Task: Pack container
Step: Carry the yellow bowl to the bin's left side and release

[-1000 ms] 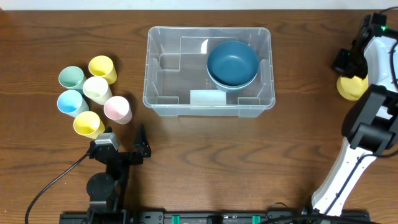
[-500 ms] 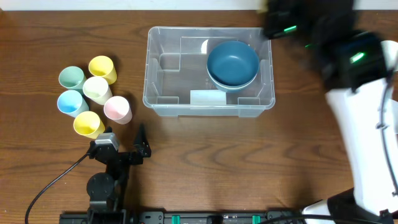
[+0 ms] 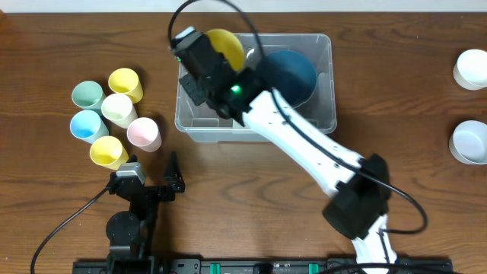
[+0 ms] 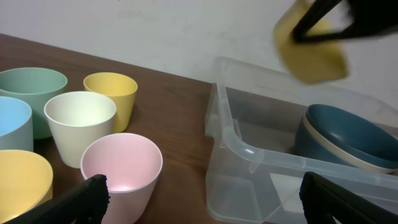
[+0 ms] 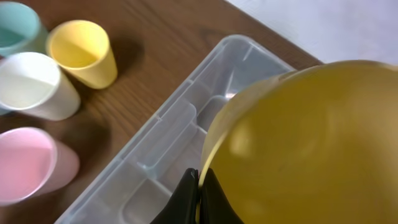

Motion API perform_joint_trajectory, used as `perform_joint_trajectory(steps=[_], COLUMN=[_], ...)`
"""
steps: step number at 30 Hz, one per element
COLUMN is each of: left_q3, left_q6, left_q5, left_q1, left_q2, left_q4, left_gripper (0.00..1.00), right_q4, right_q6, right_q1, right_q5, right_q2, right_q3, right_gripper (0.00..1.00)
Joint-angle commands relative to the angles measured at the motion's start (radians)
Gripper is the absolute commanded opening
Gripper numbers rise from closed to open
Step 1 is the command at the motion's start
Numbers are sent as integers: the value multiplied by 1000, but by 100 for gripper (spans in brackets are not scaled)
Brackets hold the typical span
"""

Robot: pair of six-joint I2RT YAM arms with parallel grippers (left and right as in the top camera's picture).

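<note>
While the right tool (image 5: 199, 182) pinches the rim of a yellow bowl (image 3: 226, 47) over the container (image 3: 329, 114) at its 10 o'clock corner — left tool (image 4: 214, 198) sits wide, empty, at 7 o'clock above the counter (image 3: 228, 202).

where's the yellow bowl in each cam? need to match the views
Overhead: yellow bowl at top centre, over the upper-left part of the container.
Left wrist: blurred at top right, above the container.
Right wrist: fills the right half, its rim pinched by the right gripper.
Shared landmark: the container, below the bowl in all three views.
</note>
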Motion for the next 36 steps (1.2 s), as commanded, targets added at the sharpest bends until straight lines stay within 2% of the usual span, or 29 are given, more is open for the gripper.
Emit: perform_joint_trajectory(steps=[1, 7, 17, 36], left_q3=[-23, -23, -23, -23], left_q6=[1, 1, 1, 1], left_q5=[11, 11, 11, 11], left_q1=[-1, -1, -1, -1], left_q2=[-6, -6, -6, -6], left_q4=[-24, -24, -24, -24], left_gripper=[98, 98, 98, 98], right_q4=[48, 123, 143, 135], right_q6=[-18, -24, -9, -2], right_q1=[-12, -37, -69, -91], right_q5=[45, 20, -20, -23], right_q2=[47, 137, 246, 293], right_q3=[4, 4, 4, 4], right_gripper=[1, 1, 1, 1])
